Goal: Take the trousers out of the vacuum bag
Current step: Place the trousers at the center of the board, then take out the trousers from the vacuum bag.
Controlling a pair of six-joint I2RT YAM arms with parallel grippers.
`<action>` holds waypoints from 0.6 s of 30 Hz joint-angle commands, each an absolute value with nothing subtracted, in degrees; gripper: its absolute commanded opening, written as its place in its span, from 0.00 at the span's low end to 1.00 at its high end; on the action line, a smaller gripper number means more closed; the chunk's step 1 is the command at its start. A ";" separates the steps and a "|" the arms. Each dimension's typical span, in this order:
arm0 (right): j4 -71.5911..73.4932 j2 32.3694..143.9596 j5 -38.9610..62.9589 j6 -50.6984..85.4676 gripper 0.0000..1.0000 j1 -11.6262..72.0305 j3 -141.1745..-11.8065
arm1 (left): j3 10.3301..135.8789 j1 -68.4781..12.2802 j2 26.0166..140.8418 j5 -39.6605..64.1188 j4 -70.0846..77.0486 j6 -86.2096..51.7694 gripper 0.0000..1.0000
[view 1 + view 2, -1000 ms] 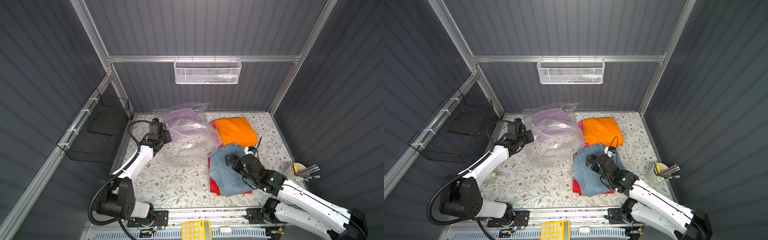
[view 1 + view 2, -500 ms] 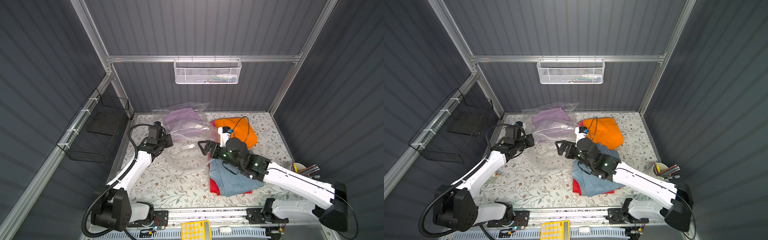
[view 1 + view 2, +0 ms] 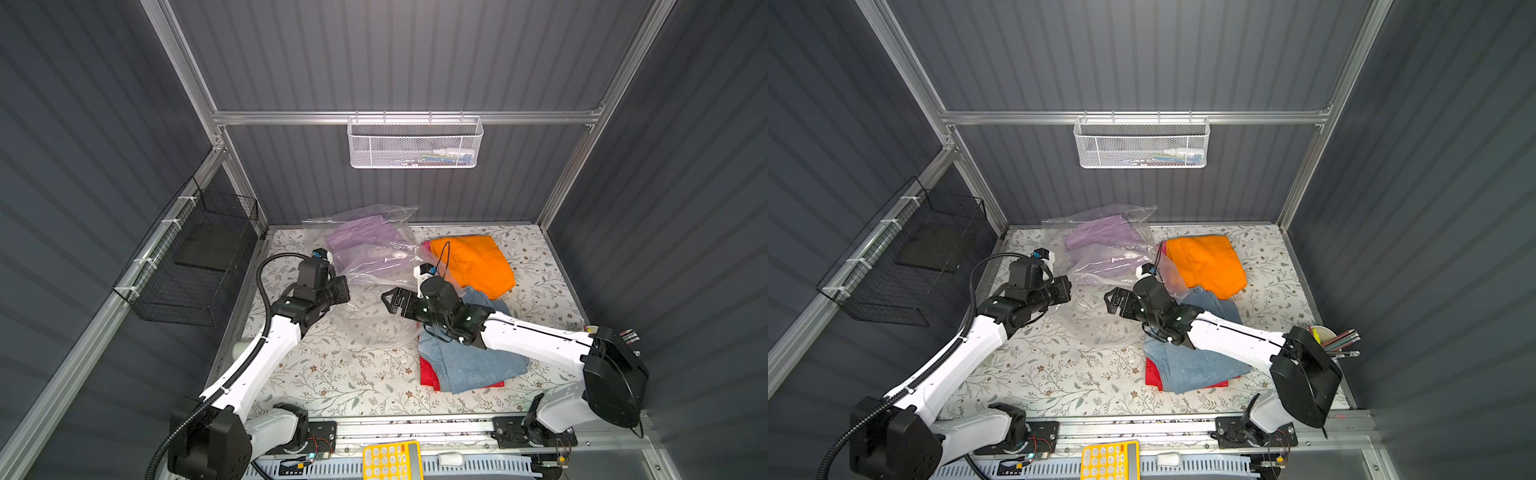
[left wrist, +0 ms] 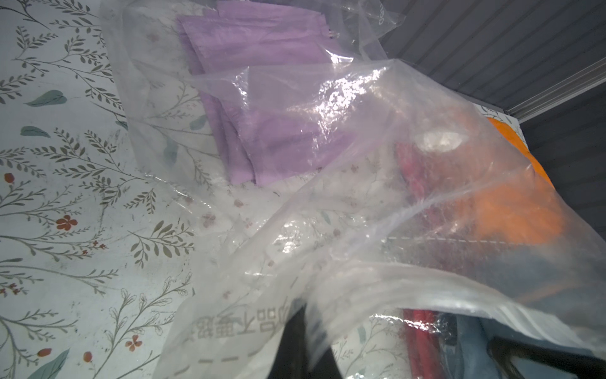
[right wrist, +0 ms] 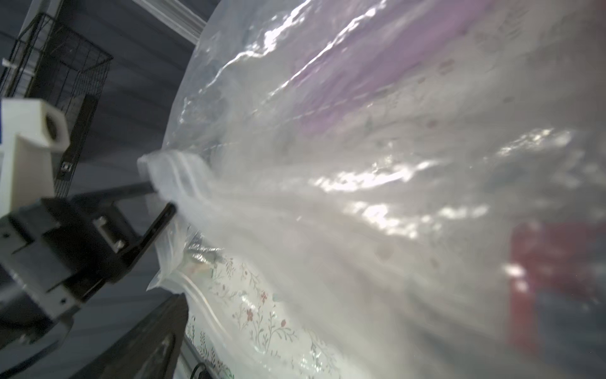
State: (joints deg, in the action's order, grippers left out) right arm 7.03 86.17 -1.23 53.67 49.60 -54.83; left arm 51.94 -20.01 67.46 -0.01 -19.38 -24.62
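Two pincers meet at the vacuum bag (image 3: pixel 374 326), which lies crumpled on the flowered desk (image 3: pixel 332 374). The left pincer (image 5: pixel 159 198) is clamped tight on a bunched fold of the bag's rim, holding that plastic up off the desk. The right pincer (image 3: pixel 388 300) is spread wide and empty over the bag's near part, facing the left one; whether it touches the plastic I cannot tell. The lilac trousers (image 3: pixel 363 241) lie inside the bag, at its far end. The orange trousers (image 3: pixel 473 262) lie outside, just beside the bag. The denim trousers (image 3: pixel 465 361) rest on the red trousers (image 3: pixel 428 376), also beside the bag, on the right arm's side.
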 commanded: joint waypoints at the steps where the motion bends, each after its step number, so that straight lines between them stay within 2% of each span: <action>1: 10.58 87.70 0.43 53.11 0.99 46.81 -53.94 | 50.02 -20.77 66.21 -1.36 -21.58 -23.86 0.00; 8: 11.15 96.12 4.40 49.54 0.99 42.30 -61.07 | 47.46 -22.52 64.25 -3.87 -19.78 -26.24 0.00; 18: 5.91 112.71 11.16 43.57 0.99 37.88 -81.62 | 43.60 -23.98 59.95 -11.14 -21.08 -30.61 0.00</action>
State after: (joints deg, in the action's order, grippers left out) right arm 7.86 109.84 9.50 46.26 39.24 -77.23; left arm 45.10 -23.79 62.17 -7.18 -19.22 -27.99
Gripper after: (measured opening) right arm 0.989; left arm 0.047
